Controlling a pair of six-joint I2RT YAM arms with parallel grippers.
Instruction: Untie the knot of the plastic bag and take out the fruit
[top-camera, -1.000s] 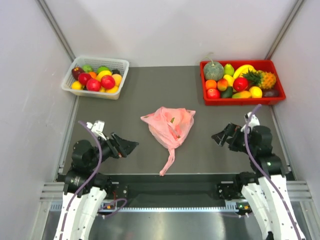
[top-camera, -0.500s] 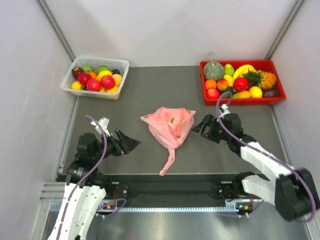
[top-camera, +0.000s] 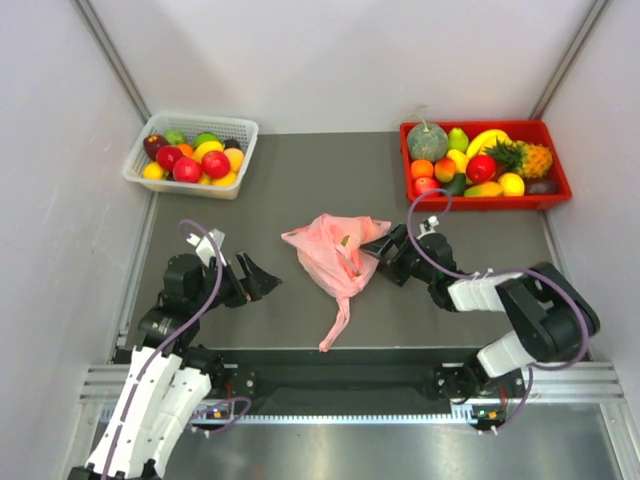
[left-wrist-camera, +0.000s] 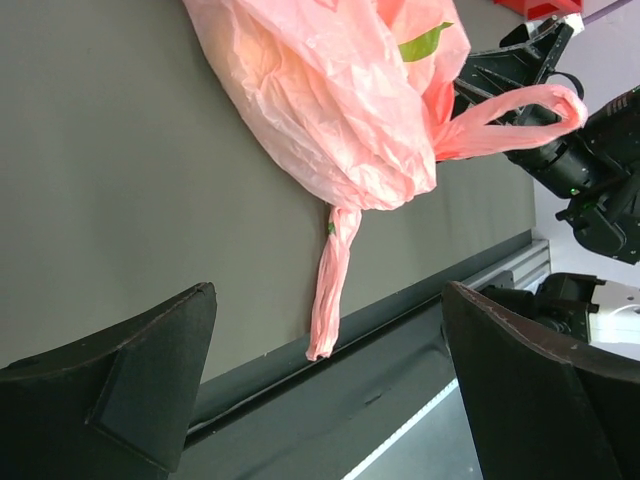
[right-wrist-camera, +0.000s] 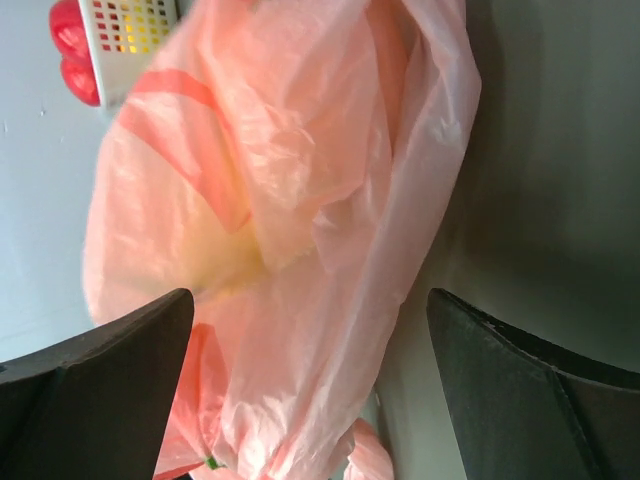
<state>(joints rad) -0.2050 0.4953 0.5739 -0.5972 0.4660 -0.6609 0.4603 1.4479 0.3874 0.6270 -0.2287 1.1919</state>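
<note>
The pink plastic bag (top-camera: 338, 255) lay crumpled in the middle of the grey table (top-camera: 300, 190), closed up and lumpy. And there was the knot (top-camera: 335, 322), a thin twisted tail of the same pink plastic. It ran from the bag's near end toward the arms, flat on the table, its tip right at the near edge.

The right gripper (top-camera: 378, 258) was in close, right up at the bag's right side, jaws spread wide and nothing clamped. From its own wrist camera, pink plastic filled the gap between the two fingers. Whether a finger actually touched the plastic, I could not tell. The fruit (right-wrist-camera: 225, 255) showed only as a yellowish glow through the film, and no single piece could be made out. A green printed mark showed near the top of the bag. One handle loop (left-wrist-camera: 530, 105) stood up off the bag just in front of that right gripper.

The left gripper (top-camera: 262, 280) sat off to the bag's left, apart from it, jaws also wide and empty, pointed toward the bag.

At the far left, a white basket (top-camera: 192, 153) was heaped with fruit. At the far right, a red crate (top-camera: 485, 165) held more, a melon and a pineapple among them.
</note>
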